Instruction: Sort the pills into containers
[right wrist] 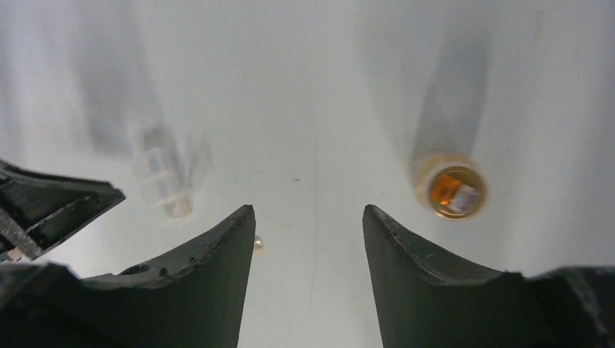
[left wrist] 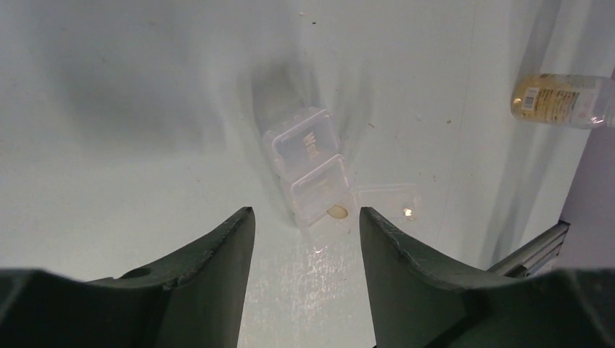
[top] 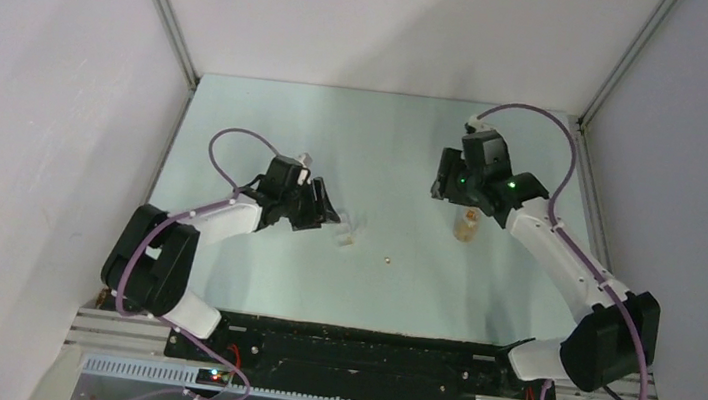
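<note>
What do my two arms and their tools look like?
The left arm and right arm have white links, black joints and looping purple cables. Green lights glow on the right wrist. The left tool and right tool each have two dark, curved, tapering fingers.

Left gripper: its two dark fingers are set apart, and nothing is held between them. Just beyond the fingertips, a translucent pill box of joined square compartments is laid on the pale table. One tan pill is seen at the box's near end, beside an opened lid lying flat. A labelled bottle is shown at upper right, well apart.
</note>
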Controlling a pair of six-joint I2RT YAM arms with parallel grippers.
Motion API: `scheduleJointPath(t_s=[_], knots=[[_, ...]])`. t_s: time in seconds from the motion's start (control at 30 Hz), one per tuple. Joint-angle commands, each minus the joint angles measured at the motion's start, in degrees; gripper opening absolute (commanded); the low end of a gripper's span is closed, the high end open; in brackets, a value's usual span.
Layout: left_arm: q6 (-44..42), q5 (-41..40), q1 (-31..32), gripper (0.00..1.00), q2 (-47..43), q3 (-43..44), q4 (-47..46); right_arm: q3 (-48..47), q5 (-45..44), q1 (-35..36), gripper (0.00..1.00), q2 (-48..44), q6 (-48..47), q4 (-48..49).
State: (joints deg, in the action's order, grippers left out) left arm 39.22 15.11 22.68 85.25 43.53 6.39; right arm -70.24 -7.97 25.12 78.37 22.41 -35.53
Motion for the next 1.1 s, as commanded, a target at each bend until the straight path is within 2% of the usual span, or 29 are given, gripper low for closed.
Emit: scheduleJointPath(t_s=[0.0,0.4,1.07], knots=[[2.73,3.97,-0.2,0.58,1.71,0.45,-3.46,-1.35,8.3,2.8,0.57,5.35,2.22,0.0],[4.43,5.09,-0.21,0.44,5.4,-1.43,-8.04,-1.4,17.56,8.23,0.47,19.51,6.07,8.63],[5.37,4.83,-0.17,0.33,9.46,-1.04,-7.85,-1.41,20.74,13.9,0.47,27.22,0.29,13.2]])
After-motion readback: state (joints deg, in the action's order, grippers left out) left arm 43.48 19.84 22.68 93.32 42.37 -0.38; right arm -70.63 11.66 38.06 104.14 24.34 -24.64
